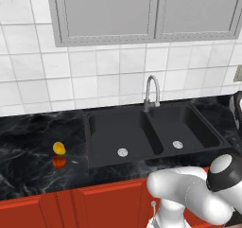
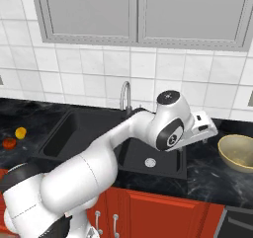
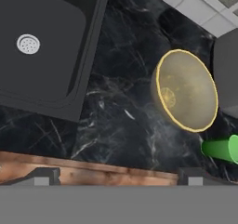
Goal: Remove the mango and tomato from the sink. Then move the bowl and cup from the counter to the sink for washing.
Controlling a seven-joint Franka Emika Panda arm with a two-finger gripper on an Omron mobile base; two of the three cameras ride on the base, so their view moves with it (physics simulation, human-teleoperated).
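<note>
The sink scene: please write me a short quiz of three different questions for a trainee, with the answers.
1. True or false: the mango lies in the sink.
2. Which thing stands nearest the bowl in the hand view? A) cup B) tomato C) faucet
3. Fill in: the hand's fingers are ____ and hold nothing.

Key:
1. False: it lies on the counter left of the sink, beside the tomato.
2. A
3. open
</note>
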